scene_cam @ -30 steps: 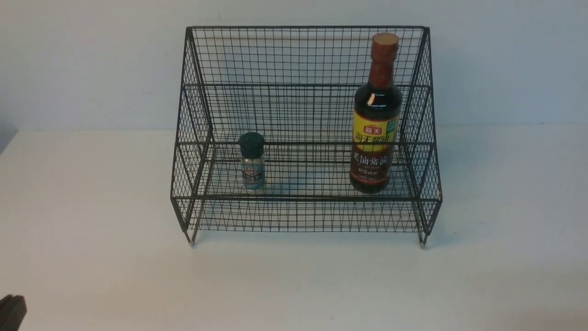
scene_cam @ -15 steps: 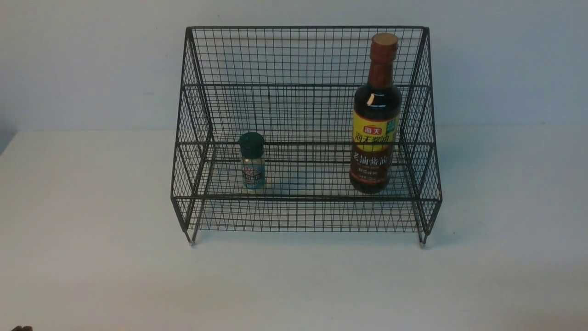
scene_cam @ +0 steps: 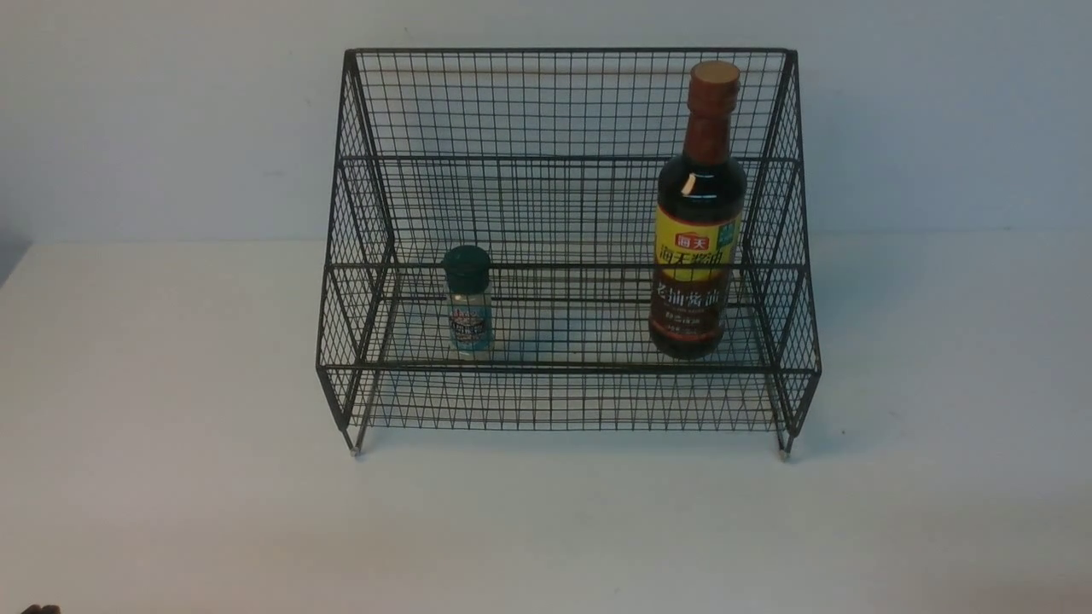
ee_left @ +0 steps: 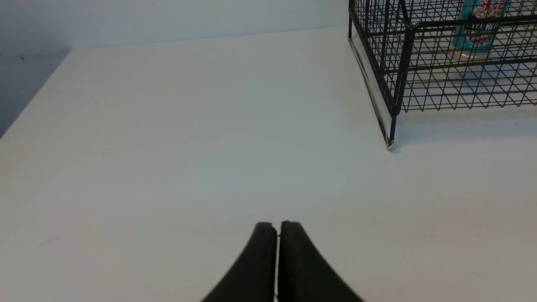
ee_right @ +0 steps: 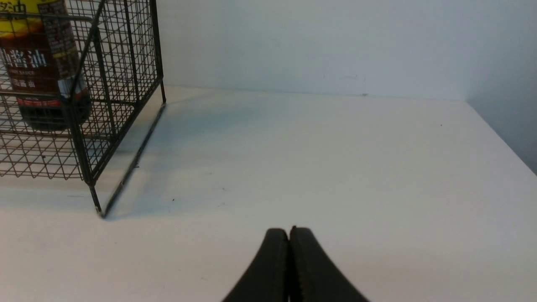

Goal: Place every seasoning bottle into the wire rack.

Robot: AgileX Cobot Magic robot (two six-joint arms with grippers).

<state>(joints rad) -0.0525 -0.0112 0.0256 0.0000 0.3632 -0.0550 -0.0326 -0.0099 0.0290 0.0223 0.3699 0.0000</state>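
- The black wire rack [scene_cam: 567,247] stands on the white bench [scene_cam: 171,477], set back toward the pale wall, resting on its short feet.
- Both seasoning bottles are inside the rack, on its lower front shelf, both upright.
- The soy-sauce bottle [scene_cam: 698,230] is toward the rack's right end, close to the right side mesh but whether it touches I cannot tell. Its brown cap reaches nearly as high as the rack's top rail, and the yellow-and-brown label faces forward.
- The shaker jar [scene_cam: 469,300] with the dark green lid sits left of the middle of the same shelf, well apart from the tall bottle and clear of the left side mesh.
- The upper step of the rack carries nothing that I can see.
- The left tool [ee_left: 278,224] hangs low over bare bench in front of and to the left of the rack, its two dark fingers pressed together with only a hairline seam between them and nothing pinched. In its own wrist view the rack's near left corner foot and the lower part of the shaker jar [ee_left: 476,27] show behind the mesh.
- The right tool [ee_right: 289,230] is likewise pressed together and holds nothing, over bare bench off the rack's right side. Its wrist view catches the rack's right corner [ee_right: 88,126] and the lower label of the soy-sauce bottle [ee_right: 37,71] through the wires.
- From the front, only a dark sliver shows at the bottom left corner; neither tool is near the rack.
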